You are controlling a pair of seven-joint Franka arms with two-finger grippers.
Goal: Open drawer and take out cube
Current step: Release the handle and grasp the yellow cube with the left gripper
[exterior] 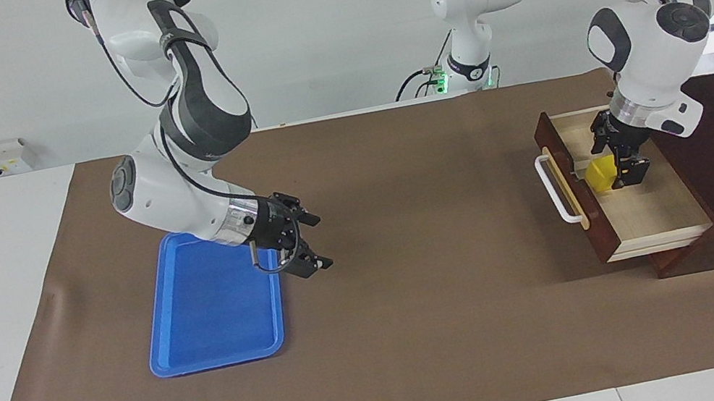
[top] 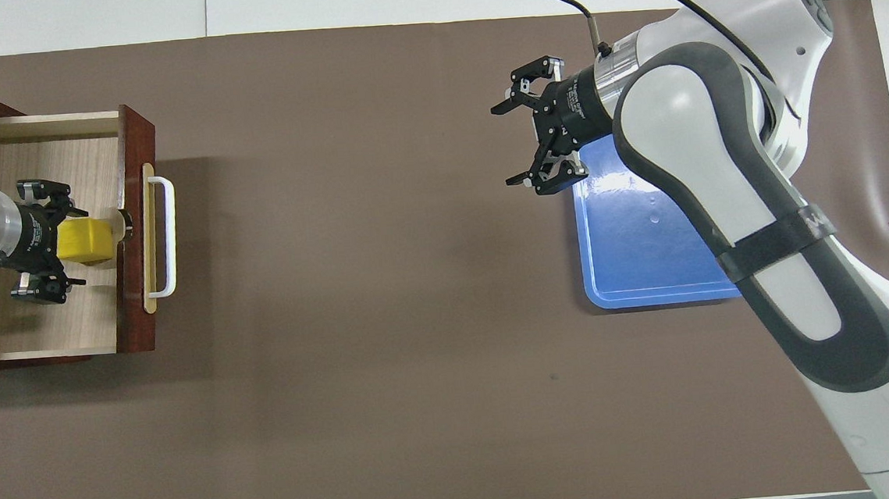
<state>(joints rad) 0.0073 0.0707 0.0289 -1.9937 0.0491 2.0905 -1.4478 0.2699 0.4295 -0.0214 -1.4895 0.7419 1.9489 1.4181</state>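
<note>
Reaching into the open drawer for the cube

We are seeing the left claw (exterior: 621,163) hanging spread around the cube (exterior: 600,173) in the drawer (exterior: 646,215), not pinching yet; we are judging it could clip the drawer front or nudge the cube askew. The right claw (exterior: 304,243) is waiting spread beside the blue tray (exterior: 215,313), which is sitting bare on the counter (exterior: 439,333).

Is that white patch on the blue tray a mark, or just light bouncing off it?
Overhead view: the patch on the blue tray looks like glare from a light above, close by the right gripper. Facing view: the same tray shows even blue, no patch. Both views: the open drawer throws a soft shadow on the brown mat.
</note>
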